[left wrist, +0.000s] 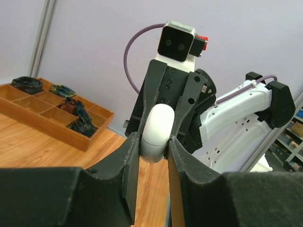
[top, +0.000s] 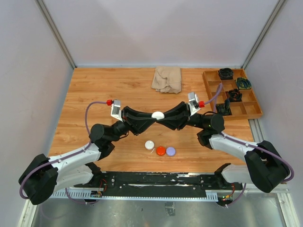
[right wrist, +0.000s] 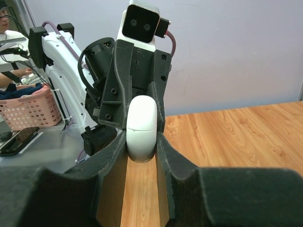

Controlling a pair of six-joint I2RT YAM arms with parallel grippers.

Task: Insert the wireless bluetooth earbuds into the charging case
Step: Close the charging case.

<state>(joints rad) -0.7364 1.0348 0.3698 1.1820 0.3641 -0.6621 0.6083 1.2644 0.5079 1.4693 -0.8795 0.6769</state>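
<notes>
**Charging case (top: 157,115) aloft, earbuds not yet in**

It hung above the table (top: 94,94), pinched at one end by the left gripper (left wrist: 152,153) and at the other by the right gripper (right wrist: 142,152), jaws nearly closed. Its long axis lay level, running left to right. Lid looked shut. No earbuds showed, so every insertion seemingly remained.

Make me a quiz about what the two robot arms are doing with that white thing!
1. True or false: the left gripper and right gripper both grip the white case above the table.
2. Which puck lies between the white puck and purple puck? A red, B green, C black.
3. What sits at the table's far right corner?
Key: 1 true; 2 A, the red puck; 3 the wooden tray.
</notes>
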